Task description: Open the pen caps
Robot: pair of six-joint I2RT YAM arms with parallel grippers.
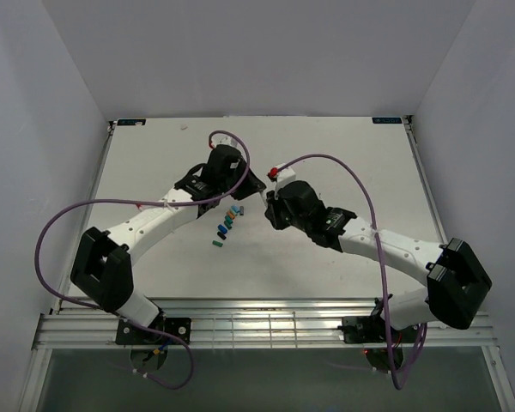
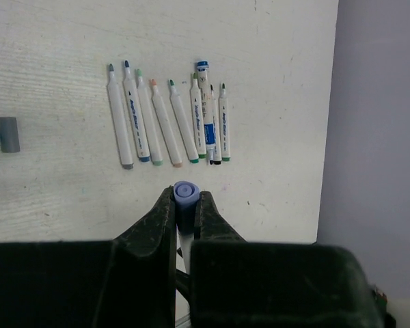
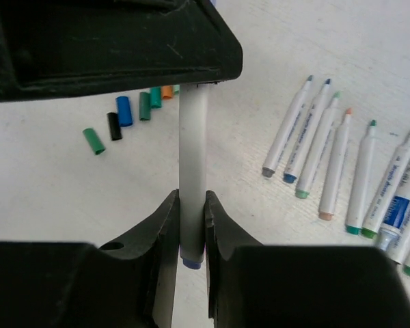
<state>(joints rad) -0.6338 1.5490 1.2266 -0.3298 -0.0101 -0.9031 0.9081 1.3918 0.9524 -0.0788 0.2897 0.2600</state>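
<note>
Now: one pen [image 3: 192, 143] gripped at both ends, above the surface [image 3: 55, 198].
Left fingers [image 2: 157, 222] pinch shut on its purple cap [image 2: 186, 191]; right fingers [image 3: 165, 236] clamp the barrel. Pull straight apart, no bending.

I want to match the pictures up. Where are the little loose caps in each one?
Top view: caps in the middle, between the two arms.
Left wrist: only a grey cap shows whole, at the left edge.
Right wrist: caps at the upper left.
Shared landmark, wrist views only: the row of pens.
</note>
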